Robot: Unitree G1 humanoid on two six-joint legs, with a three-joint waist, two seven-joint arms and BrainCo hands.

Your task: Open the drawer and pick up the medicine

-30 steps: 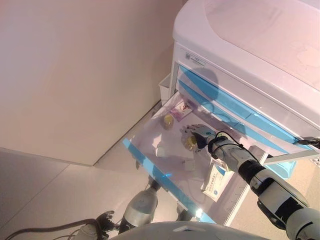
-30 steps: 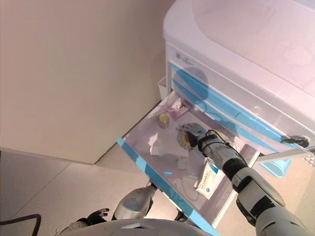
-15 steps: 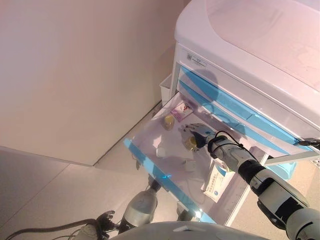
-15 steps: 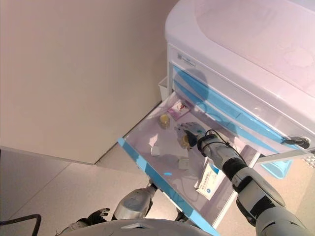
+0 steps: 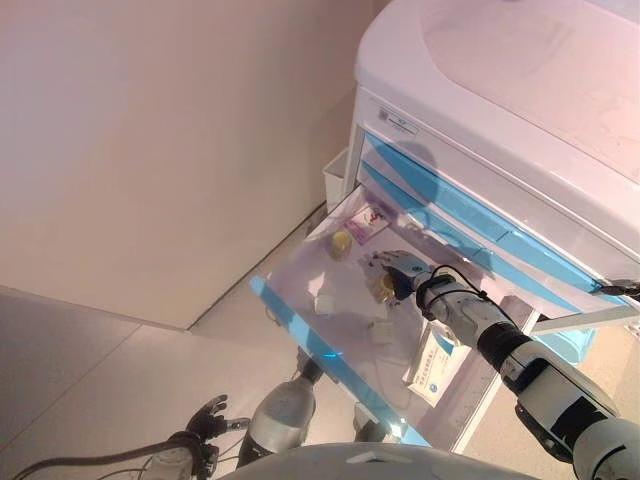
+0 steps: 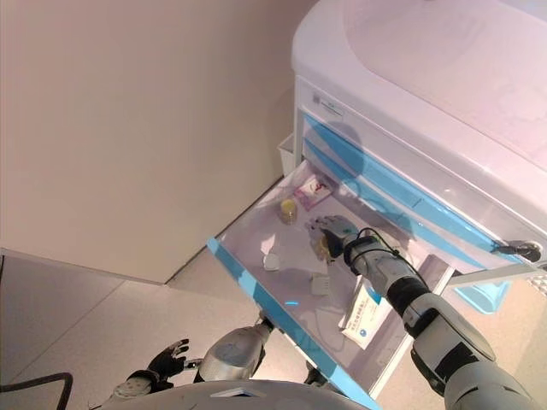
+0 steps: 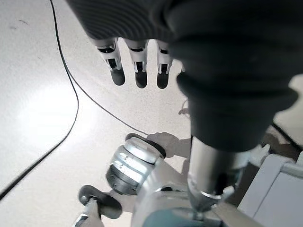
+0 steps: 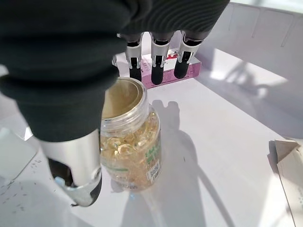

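The drawer (image 5: 320, 349) with a blue front edge stands pulled out of the white cabinet (image 5: 500, 90). A clear lidless jar of yellow capsules (image 8: 130, 142) stands upright on the drawer floor. My right hand (image 5: 403, 268) is at the jar (image 5: 381, 287), its fingers (image 8: 160, 59) straight and reaching past the rim, its thumb (image 8: 75, 161) down along the jar's side. My left hand (image 5: 205, 419) hangs low over the floor with its fingers (image 7: 138, 71) relaxed and holding nothing.
Also in the drawer are a pink box (image 5: 367, 217), a small yellow bottle (image 5: 341, 243), two small white boxes (image 5: 325, 303) and a white-and-blue carton (image 5: 432, 362). A white bin (image 5: 333, 178) hangs on the cabinet's side. A beige wall (image 5: 150, 150) rises on the left.
The camera has shifted a little. My left hand has risen further into view at the bottom left. My right hand stays at the jar.
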